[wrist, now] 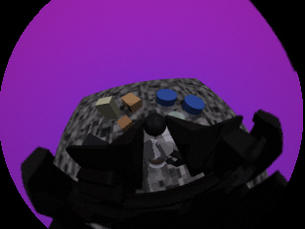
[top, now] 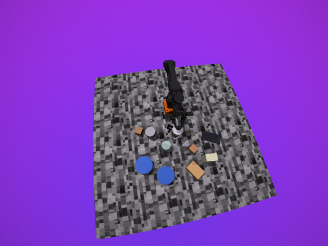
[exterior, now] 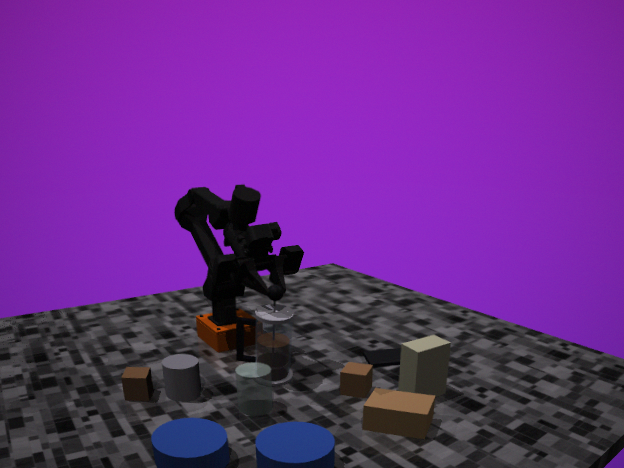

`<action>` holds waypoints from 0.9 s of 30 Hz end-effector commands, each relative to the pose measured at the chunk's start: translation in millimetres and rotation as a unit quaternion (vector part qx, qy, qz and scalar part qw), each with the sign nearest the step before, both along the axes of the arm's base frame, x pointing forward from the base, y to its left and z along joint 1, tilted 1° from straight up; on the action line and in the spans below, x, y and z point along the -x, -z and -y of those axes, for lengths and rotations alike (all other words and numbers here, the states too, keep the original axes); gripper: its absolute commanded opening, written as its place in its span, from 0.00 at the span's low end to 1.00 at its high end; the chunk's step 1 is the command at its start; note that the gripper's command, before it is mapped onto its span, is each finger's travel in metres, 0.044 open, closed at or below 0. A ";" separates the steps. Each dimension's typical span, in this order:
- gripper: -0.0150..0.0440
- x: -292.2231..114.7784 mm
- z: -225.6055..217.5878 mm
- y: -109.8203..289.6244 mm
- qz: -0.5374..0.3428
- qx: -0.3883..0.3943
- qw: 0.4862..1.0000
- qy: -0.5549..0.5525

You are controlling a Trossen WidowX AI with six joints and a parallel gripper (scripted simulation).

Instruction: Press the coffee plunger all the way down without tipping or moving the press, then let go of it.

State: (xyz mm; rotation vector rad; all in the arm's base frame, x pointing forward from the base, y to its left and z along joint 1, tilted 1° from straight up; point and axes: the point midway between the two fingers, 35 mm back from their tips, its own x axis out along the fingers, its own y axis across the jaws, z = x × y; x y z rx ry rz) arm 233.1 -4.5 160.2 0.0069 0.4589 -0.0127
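The coffee press is a clear glass cylinder (exterior: 283, 335) (top: 177, 130) with a pale lid, brown contents and a black handle (exterior: 240, 340) (top: 170, 127) on its left in the exterior view. It stands upright on the table. The round black plunger knob (exterior: 275, 293) (top: 178, 127) (wrist: 154, 125) is a little above the lid, with a short length of thin rod showing between them. My gripper (exterior: 274, 291) (top: 178, 126) (wrist: 154, 120) is above the lid, tilted, with its fingertips shut on the knob. The fingers hide part of the knob.
A pale green glass (top: 166, 145) (exterior: 253, 390) stands close in front of the press. A grey cylinder (top: 150, 131) and a brown cube (top: 138, 130) are left. Two blue discs (top: 144, 164) (top: 165, 175) are farther forward. Several blocks and a black slab (top: 211, 137) lie right.
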 end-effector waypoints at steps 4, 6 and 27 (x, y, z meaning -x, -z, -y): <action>0.47 -0.7 -0.1 12.9 -0.021 -0.003 1.000 0.002; 0.47 -1.2 -0.1 12.8 -0.021 -0.003 1.000 0.002; 0.47 -5.8 -0.1 11.6 -0.021 -0.003 1.000 0.002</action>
